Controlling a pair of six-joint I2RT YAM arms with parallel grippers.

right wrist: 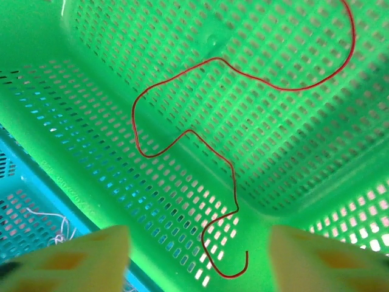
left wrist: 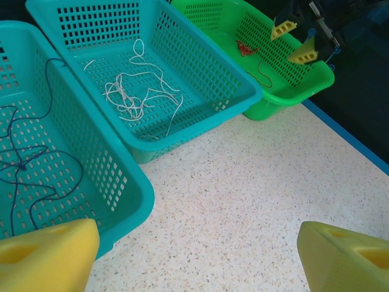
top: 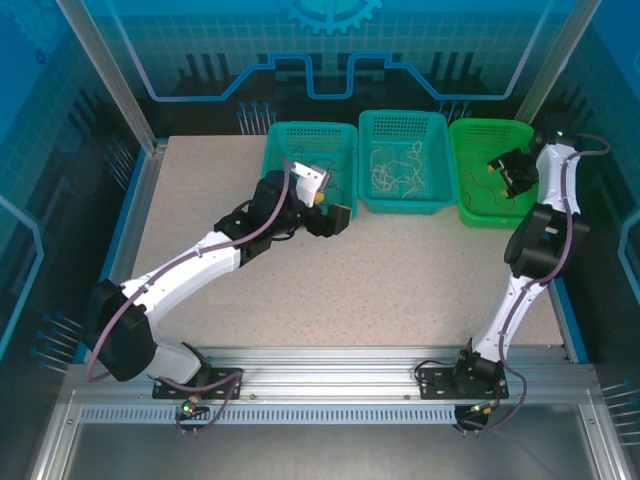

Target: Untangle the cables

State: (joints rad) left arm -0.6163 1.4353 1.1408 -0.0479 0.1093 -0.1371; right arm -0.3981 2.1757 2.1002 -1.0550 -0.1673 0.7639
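Right gripper (right wrist: 200, 255) gapes empty, red cable (right wrist: 285, 90) mid-frame; left gripper (left wrist: 197, 255) likewise. White cable (left wrist: 130, 97), dark cable (left wrist: 23, 164) lie apart, but untangling looks unfinished.

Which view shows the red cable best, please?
The right wrist view: the red cable winds large across the green basket floor. The left wrist shows it small and distant; the top view barely a trace.

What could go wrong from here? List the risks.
The red wire lies flat on the perforated floor of the green basket; the open right claw could close on nothing or snag an end in a hole.
The open left claw hangs near the rim of the left teal basket; reaching for the dark wire, a finger might strike it.
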